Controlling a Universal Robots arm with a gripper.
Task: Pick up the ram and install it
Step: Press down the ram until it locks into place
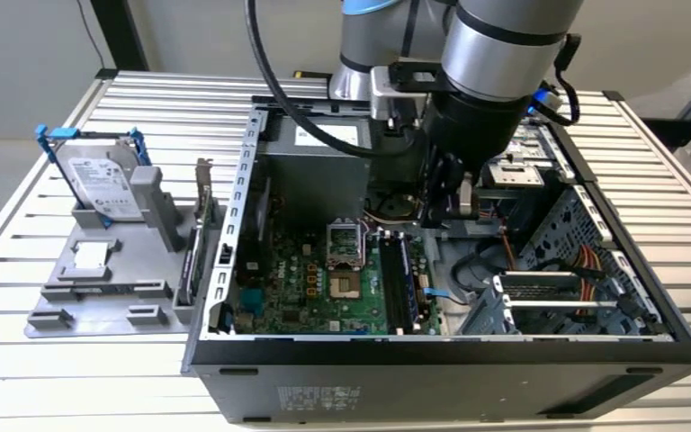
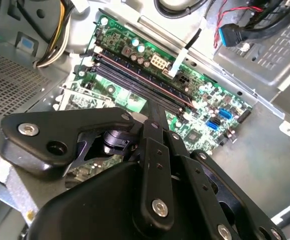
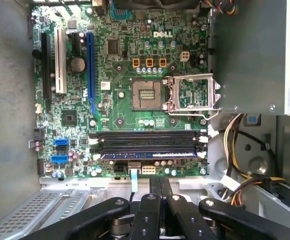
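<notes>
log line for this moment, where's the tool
tool: inside open case | over: motherboard | nearest: long black slots | load in tool: cannot tell

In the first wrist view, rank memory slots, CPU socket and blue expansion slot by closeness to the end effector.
1. memory slots, right before the end effector.
2. CPU socket, mid-board.
3. blue expansion slot, beside the white slot.

A ribbed, pale metal tabletop [image 1: 33, 360] of long slats fills the scene. Beyond its far edge stands a grey wall [image 1: 33, 54], evenly lit, crossed by a dark upright post [image 1: 123, 36].
</notes>
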